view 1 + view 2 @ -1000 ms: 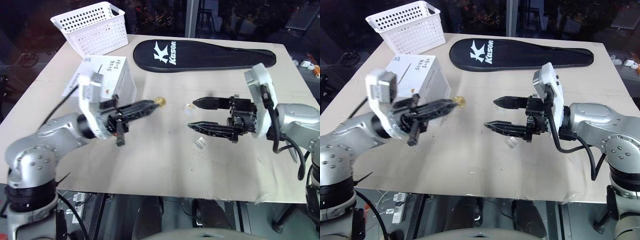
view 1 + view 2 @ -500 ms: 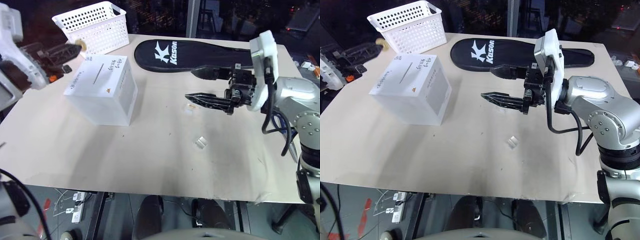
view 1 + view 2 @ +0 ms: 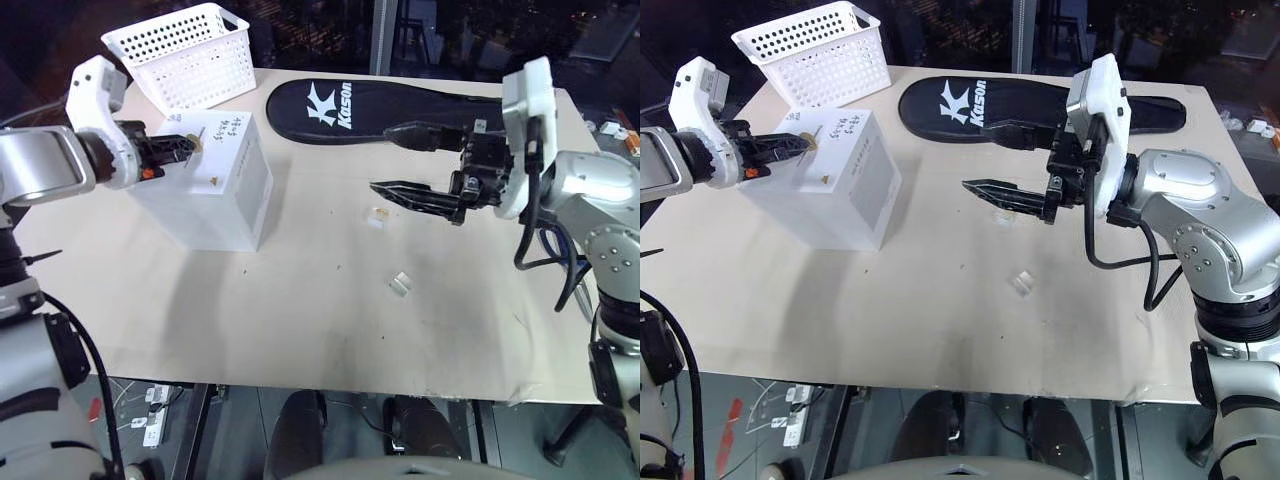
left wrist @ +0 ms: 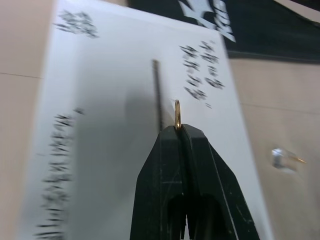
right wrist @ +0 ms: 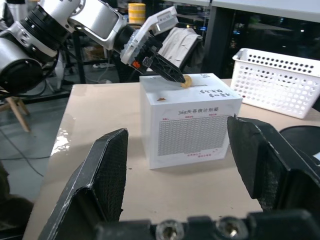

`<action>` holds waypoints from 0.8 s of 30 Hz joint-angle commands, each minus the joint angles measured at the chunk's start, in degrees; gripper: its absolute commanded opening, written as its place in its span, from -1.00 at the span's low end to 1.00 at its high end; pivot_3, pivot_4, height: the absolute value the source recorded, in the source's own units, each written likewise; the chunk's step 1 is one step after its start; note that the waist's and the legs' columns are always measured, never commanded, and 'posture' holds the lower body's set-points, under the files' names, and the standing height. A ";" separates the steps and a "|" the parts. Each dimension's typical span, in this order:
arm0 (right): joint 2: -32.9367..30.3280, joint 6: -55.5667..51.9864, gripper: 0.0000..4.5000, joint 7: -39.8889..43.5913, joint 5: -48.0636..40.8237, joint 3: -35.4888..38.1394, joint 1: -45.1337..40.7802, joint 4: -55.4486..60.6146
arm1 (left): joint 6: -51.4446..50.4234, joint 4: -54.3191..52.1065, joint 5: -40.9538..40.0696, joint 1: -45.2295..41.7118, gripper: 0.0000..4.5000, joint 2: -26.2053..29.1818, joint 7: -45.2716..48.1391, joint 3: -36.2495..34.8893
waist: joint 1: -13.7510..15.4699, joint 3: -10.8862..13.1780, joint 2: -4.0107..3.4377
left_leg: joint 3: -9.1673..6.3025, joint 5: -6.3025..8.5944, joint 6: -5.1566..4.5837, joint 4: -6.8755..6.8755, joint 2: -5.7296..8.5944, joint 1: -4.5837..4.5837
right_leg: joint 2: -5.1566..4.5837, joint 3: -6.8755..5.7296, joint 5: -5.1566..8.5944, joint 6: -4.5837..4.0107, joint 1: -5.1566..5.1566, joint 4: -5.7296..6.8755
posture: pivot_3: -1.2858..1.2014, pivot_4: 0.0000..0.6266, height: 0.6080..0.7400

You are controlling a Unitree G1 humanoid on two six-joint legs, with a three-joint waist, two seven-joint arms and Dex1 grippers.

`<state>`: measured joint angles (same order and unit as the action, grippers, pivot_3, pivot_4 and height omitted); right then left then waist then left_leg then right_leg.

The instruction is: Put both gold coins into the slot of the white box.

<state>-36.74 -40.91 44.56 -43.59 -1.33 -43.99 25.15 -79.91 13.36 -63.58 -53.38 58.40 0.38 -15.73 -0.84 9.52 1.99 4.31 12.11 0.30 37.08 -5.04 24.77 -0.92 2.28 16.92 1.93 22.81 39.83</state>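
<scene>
The white box (image 3: 215, 185) stands on the left of the table, with its slot (image 4: 157, 92) on the top face among black handwriting. My left gripper (image 3: 188, 144) is shut on a gold coin (image 4: 177, 114), held on edge just above the box top and right beside the slot. The right wrist view shows that coin (image 5: 186, 80) at the box's (image 5: 187, 125) upper edge. My right gripper (image 3: 383, 160) hangs open and empty above mid-table, its fingers pointing toward the box.
A white perforated basket (image 3: 185, 50) sits at the back left and a black racket cover (image 3: 400, 105) at the back. Two small clear cases lie on the table, one (image 3: 378, 213) under my right gripper with a yellowish glint and one (image 3: 400, 284) nearer the front.
My left arm swung from mid-table out to the left and then over the white box, carrying the coin. My right gripper rose a little and stayed open.
</scene>
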 commanded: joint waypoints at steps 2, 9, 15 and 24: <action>-0.52 0.64 0.52 -0.44 -0.48 2.63 0.49 3.11 | -1.42 0.45 5.24 -1.86 -1.00 -0.97 0.31 -1.47 | 0.13 0.00 0.00 | -0.01 0.02 -0.03 0.02 0.00 0.02 | 0.00 -0.02 0.00 0.00 0.00 0.00 | 0.03 -0.52 1.00; -0.28 -0.06 0.52 -0.79 -0.57 2.32 0.23 3.32 | -4.78 -1.37 9.86 -3.49 -1.00 -1.91 3.32 -0.47 | -0.02 0.00 0.00 | -0.03 0.03 -0.04 0.07 0.00 0.00 | 0.01 -0.01 0.00 0.00 0.00 0.05 | 0.03 -0.52 1.00; 0.49 -0.64 0.57 -1.44 -0.62 1.94 -0.86 2.99 | -6.34 -4.91 13.67 -2.93 -0.75 -1.77 6.15 0.25 | 0.02 0.00 0.00 | -0.01 0.03 -0.04 0.07 0.00 0.01 | 0.00 0.01 0.00 0.00 0.00 0.04 | 0.03 -0.52 1.00; 3.05 -8.42 0.57 -10.27 4.30 -3.04 -0.45 -0.66 | -0.75 -21.34 5.05 2.68 0.37 -4.82 20.35 -12.25 | -0.19 0.00 0.04 | -0.02 0.01 -0.01 0.08 -0.01 0.09 | -0.03 -0.02 0.00 0.00 0.03 0.01 | 0.03 -0.52 1.00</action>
<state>-34.23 -47.32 37.84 -41.64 -2.87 -44.20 25.66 -82.92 -1.26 -53.79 -51.57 53.96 15.76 -24.74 -1.03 9.52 2.04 4.29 12.01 0.47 37.14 -5.06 24.81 -1.01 2.36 16.92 1.93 22.84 39.85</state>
